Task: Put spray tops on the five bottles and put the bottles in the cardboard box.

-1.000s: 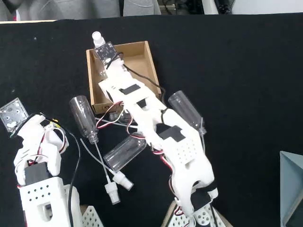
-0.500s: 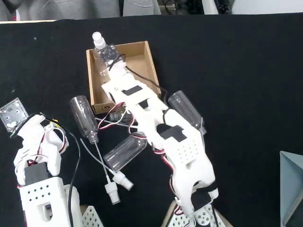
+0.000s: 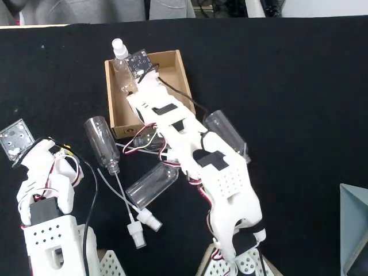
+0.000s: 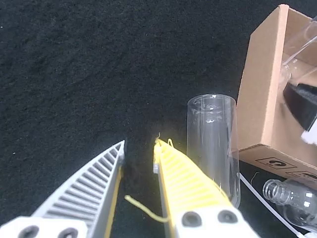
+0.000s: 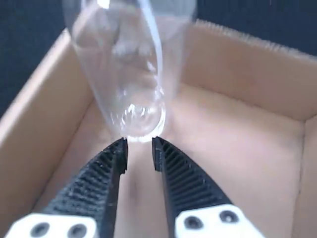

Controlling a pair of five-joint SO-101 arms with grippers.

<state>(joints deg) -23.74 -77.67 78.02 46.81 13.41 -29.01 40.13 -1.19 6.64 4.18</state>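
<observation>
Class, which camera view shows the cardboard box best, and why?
The high view: nearly the whole cardboard box outline shows. The left wrist view catches one outer wall; the right wrist view, its inside.

We see our right arm (image 3: pixel 192 152) stretched from the near edge toward the far left, right gripper (image 5: pixel 138 142) with black fingers narrowly apart, our left arm (image 3: pixel 46 190) folded at near left, left gripper (image 4: pixel 139 145) slightly parted, nothing between its tips.

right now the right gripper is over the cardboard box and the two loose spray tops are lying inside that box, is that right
Not quite. The right gripper is over the cardboard box, but the two loose spray tops lie outside it on the black table, near the arms' bases. The high view shows this.
</observation>
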